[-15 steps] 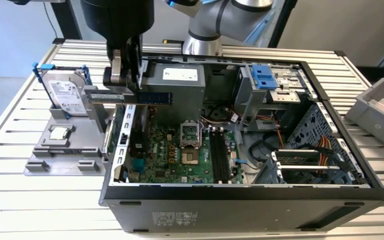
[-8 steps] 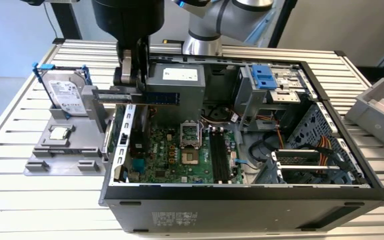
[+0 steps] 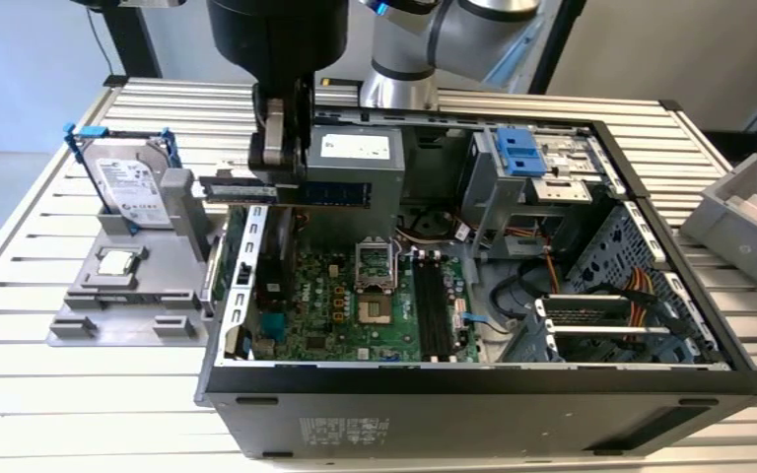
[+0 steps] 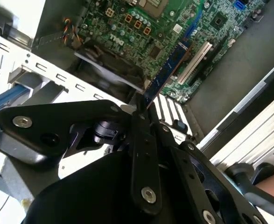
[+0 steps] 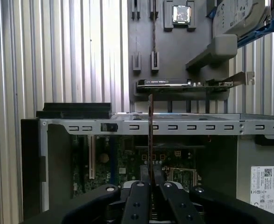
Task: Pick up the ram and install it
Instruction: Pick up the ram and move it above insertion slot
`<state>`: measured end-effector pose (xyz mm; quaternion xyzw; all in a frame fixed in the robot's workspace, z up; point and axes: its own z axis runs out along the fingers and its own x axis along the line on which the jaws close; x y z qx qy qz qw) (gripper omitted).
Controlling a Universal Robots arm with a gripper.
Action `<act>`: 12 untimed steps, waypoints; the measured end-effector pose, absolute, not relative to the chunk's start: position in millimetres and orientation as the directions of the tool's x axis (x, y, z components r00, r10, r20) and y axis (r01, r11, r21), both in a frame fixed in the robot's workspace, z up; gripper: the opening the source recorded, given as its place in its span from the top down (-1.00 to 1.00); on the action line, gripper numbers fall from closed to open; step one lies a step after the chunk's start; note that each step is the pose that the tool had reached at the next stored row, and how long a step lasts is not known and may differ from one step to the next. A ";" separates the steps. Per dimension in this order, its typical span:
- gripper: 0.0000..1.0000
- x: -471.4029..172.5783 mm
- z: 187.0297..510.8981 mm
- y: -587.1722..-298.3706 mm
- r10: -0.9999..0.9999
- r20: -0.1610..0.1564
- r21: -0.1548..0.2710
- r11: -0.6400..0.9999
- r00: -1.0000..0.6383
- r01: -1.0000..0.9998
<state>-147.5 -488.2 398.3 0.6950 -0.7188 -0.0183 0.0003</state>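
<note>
The ram (image 3: 336, 193) is a long thin board with dark chips, held level above the rear left edge of the open computer case (image 3: 484, 379). My gripper (image 3: 277, 175) is shut on the middle of it, coming down from above. In the second wrist view the ram (image 4: 167, 70) juts out from the closed fingertips of the gripper (image 4: 139, 111) over the green motherboard (image 4: 174, 23). In the first wrist view the ram (image 5: 150, 126) shows edge-on as a thin line rising from the gripper (image 5: 150, 176). The motherboard's dark memory slots (image 3: 432, 301) lie below and toward the exterior view's right.
A grey fixture (image 3: 122, 315) left of the case holds a silver hard drive (image 3: 133, 184) upright and a small square processor (image 3: 115, 262). A black card (image 5: 165, 83) stands in the fixture. A grey bin (image 3: 747, 212) sits at the right. Cables and drive bays (image 3: 536, 163) crowd the case's right half.
</note>
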 end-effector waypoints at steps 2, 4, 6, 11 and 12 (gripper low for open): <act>1.00 -144.1 398.3 -488.2 -0.999 -0.025 0.027 0.033 -0.034 -0.999; 1.00 -140.1 398.3 -488.2 -0.999 -0.025 0.027 0.033 -0.034 -0.999; 1.00 -135.3 398.3 -488.2 -0.999 -0.025 0.027 0.033 -0.034 -0.999; 1.00 -125.9 398.3 -487.8 -0.999 -0.025 0.027 0.033 -0.034 -0.999; 1.00 -124.4 398.3 -487.8 -0.999 -0.025 0.027 0.033 -0.034 -0.999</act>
